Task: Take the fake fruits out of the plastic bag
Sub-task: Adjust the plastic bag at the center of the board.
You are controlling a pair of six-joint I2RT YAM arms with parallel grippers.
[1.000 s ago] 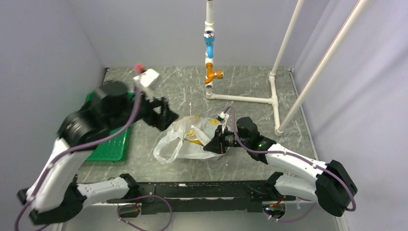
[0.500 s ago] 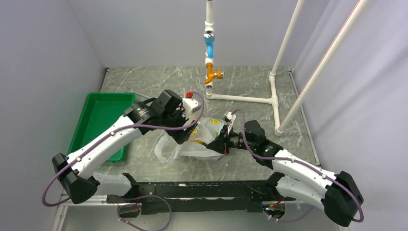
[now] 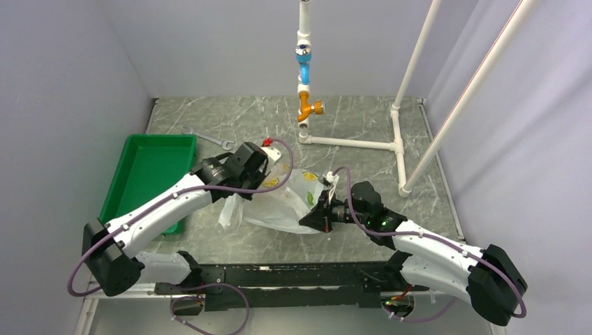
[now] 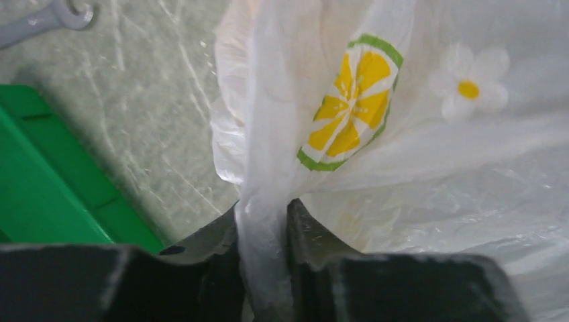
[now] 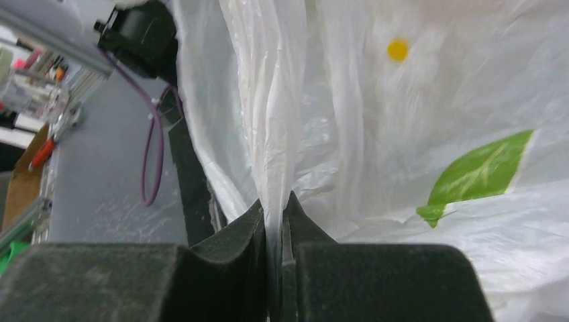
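Note:
The plastic bag (image 3: 283, 202) lies crumpled at the table's middle, white with lemon-slice, flower and leaf prints. My left gripper (image 3: 241, 190) is at the bag's left end; in the left wrist view the gripper (image 4: 263, 225) is shut on a bunched fold of the bag (image 4: 416, 161). My right gripper (image 3: 307, 220) is at the bag's near right edge, and in the right wrist view it (image 5: 275, 218) pinches a thin pleat of the bag (image 5: 402, 121). The fake fruits are hidden; none shows through the film.
A green tray (image 3: 143, 171) stands left of the bag, its corner close to my left fingers (image 4: 40, 188). A grey wrench (image 3: 209, 140) lies behind it. A white pipe frame (image 3: 352, 144) with a blue and orange valve (image 3: 304, 70) stands at the back.
My left arm came down to the bag and closed on its left end. The right gripper kept its hold and drew back slightly toward the near edge, and the bag pulled flatter.

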